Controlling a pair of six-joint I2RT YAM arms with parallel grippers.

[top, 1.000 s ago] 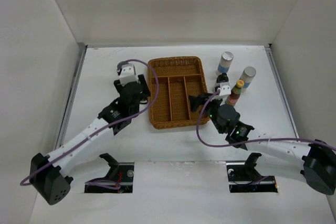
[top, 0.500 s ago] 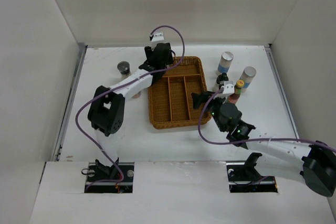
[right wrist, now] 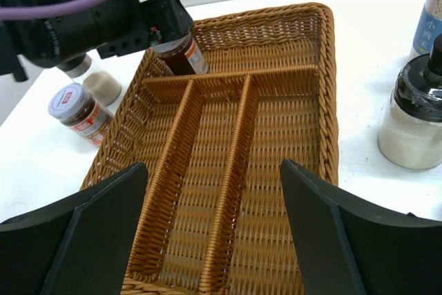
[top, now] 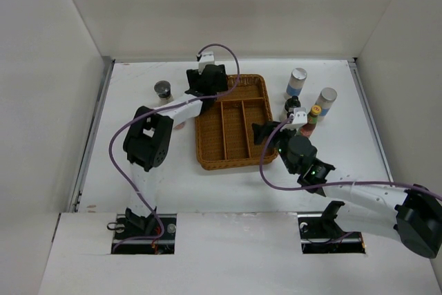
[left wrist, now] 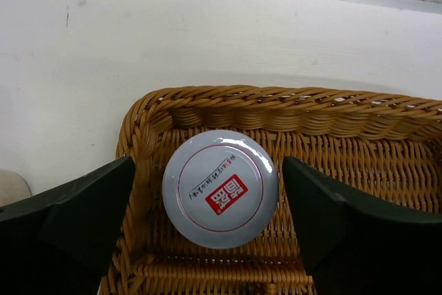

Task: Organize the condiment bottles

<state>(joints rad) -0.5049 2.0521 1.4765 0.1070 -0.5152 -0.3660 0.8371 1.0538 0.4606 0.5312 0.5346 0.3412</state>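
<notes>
left fingers (left wrist: 90, 212) are wide, one each side of the pink-white-lidded jar (left wrist: 219, 188), not gripping it afaict. Jar stands upright in the far-left corner pocket of the wicker tray (left wrist: 297, 105), long axis vertical, lid right under the wrist cam. So imo the exit is straight up, no sideways. right fingers (right wrist: 331, 233) are wide too, empty, by the tray's right edge.

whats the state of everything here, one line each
left gripper: open, either side of the jar
pink-white-lidded jar: upright, in tray's far compartment
right gripper: open, empty
wicker tray: long compartments empty
second pink-white-lidded jar: on table, outside tray
grey-lidded jar: upright on table
silver-capped shakers: upright, outside tray
yellow-capped sauce bottle: upright, outside tray
black-capped bottle: upright, outside tray
</notes>
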